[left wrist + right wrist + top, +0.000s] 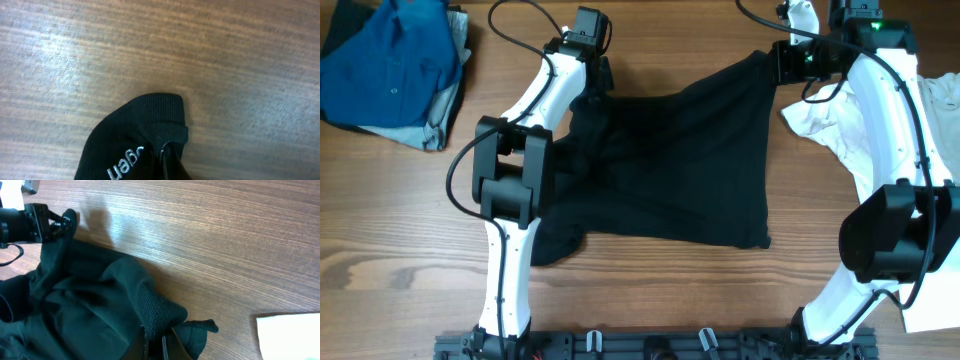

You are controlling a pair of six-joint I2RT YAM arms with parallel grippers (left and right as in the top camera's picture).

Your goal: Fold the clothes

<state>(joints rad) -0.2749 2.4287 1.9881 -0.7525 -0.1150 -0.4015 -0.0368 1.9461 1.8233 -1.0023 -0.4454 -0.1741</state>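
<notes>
black T-shirt (680,160), far corners pinched in left tool (601,80), right tool (781,62)

Blue shirt (395,65), white T-shirt (817,118), wooden table (670,290)

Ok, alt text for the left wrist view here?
The left gripper is shut on an edge of the black T-shirt, with white lettering showing beside it. The wooden table fills the rest of the view.

The black T-shirt (680,160) lay rumpled on the table (650,300), its far edge stretched between two pinched corners. Pale lettering (125,162) showed near one.
</notes>
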